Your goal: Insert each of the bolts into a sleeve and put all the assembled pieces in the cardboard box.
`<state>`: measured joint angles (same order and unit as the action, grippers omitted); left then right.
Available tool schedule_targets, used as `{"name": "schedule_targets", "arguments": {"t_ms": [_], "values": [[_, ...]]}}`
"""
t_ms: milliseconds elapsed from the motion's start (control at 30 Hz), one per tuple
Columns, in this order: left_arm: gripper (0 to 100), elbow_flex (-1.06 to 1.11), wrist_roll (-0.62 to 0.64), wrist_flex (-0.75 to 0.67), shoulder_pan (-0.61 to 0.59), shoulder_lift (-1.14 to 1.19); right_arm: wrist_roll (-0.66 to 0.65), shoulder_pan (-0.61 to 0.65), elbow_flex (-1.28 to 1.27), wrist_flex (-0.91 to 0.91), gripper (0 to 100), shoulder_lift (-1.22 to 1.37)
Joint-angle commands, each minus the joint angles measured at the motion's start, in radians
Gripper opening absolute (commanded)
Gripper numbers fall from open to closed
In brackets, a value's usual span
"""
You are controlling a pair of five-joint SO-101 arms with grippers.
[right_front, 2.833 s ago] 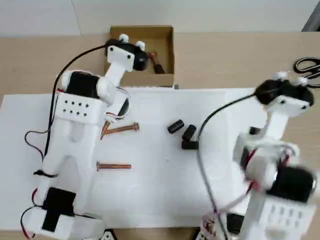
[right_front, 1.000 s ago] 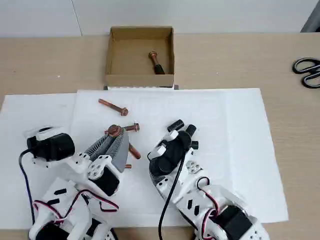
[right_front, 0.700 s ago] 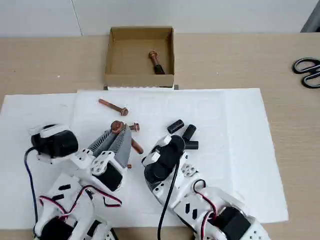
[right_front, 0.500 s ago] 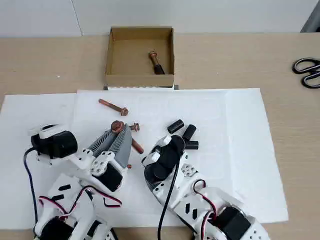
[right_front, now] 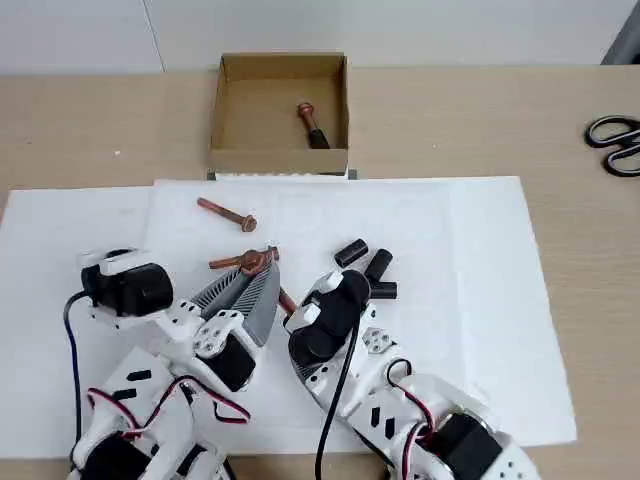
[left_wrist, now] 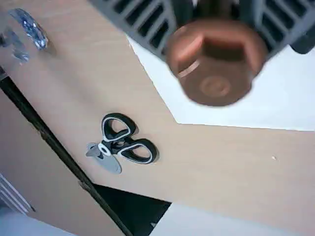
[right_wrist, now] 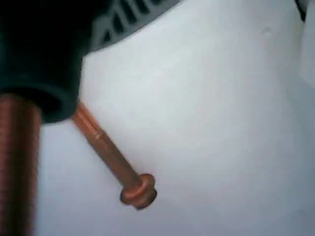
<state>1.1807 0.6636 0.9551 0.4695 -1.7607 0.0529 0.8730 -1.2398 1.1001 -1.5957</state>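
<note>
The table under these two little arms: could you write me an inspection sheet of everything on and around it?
Surface: wooden table overlaid with white paper.
Job's things: cardboard box holds one assembled piece; far bolt, near bolt and three black sleeves lie on the paper; held bolt is lifted.
Clutter: scissors on bare wood, off the paper.
Grippers: left gripper shut on the held bolt just under its head; right gripper low over the paper beside it.
Cables: black cables run along the arms, clear of the parts.
Surroundings: pale wall behind the table.
</note>
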Motion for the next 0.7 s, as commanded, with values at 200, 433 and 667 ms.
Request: {"name": "schedule_targets", "arguments": {"t_ms": [200,433,667], "values": [[0,0.028,-0.023,-0.002,0.0,-0.011,0.005,0.004,0.103,-0.027,0.2,-0.01],[0,0.035,-0.023,0.002,0.002,-0.009,0.005,0.004,0.118,-0.027,0.2,-0.008],[0,0.044,-0.023,0.003,0.011,-0.009,0.005,0.004,0.12,-0.027,0.2,-0.008]]}}
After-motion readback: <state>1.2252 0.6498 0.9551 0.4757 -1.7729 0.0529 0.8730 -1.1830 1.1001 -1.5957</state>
